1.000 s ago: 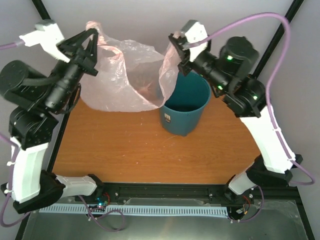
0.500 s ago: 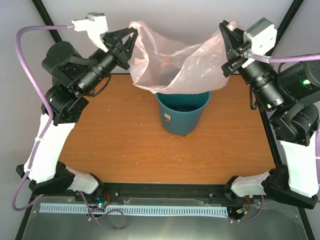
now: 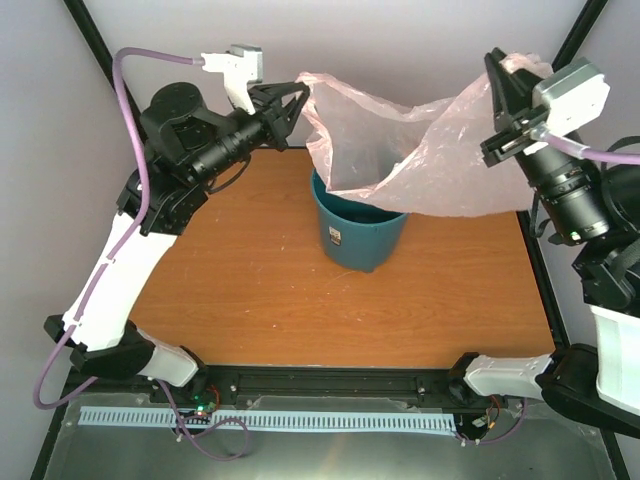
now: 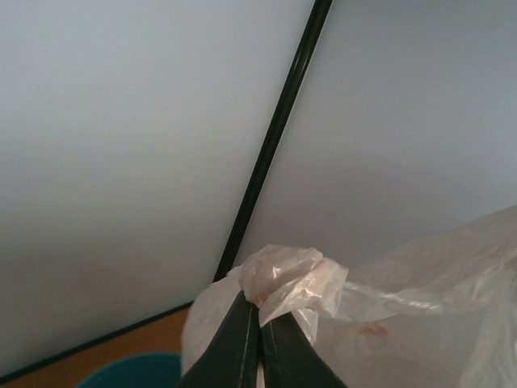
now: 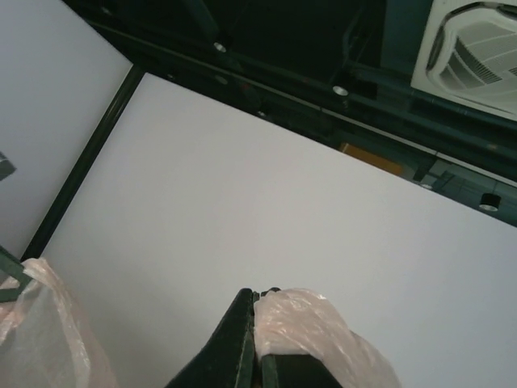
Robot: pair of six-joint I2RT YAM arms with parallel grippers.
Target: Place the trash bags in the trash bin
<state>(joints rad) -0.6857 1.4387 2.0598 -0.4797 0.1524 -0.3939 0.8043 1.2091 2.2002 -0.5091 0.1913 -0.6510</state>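
The pale-pink translucent trash bag (image 3: 420, 150) hangs stretched between both grippers, high above the table. Its lower part sags over the rim of the teal trash bin (image 3: 365, 235), which stands upright at the back middle with a white label on its side. My left gripper (image 3: 300, 95) is shut on the bag's left end, seen bunched at the fingertips in the left wrist view (image 4: 283, 279). My right gripper (image 3: 497, 75) is shut on the bag's right end, seen in the right wrist view (image 5: 311, 319). The bin's rim (image 4: 137, 368) shows low in the left wrist view.
The orange-brown tabletop (image 3: 300, 300) lies inside a black frame with upright posts at the back corners (image 3: 85, 30). Pale walls stand close behind. Purple cables loop from both arms.
Both arms have swung right, carrying the bag from left of the bin to stretched over it. The right gripper has pulled further out to the right.
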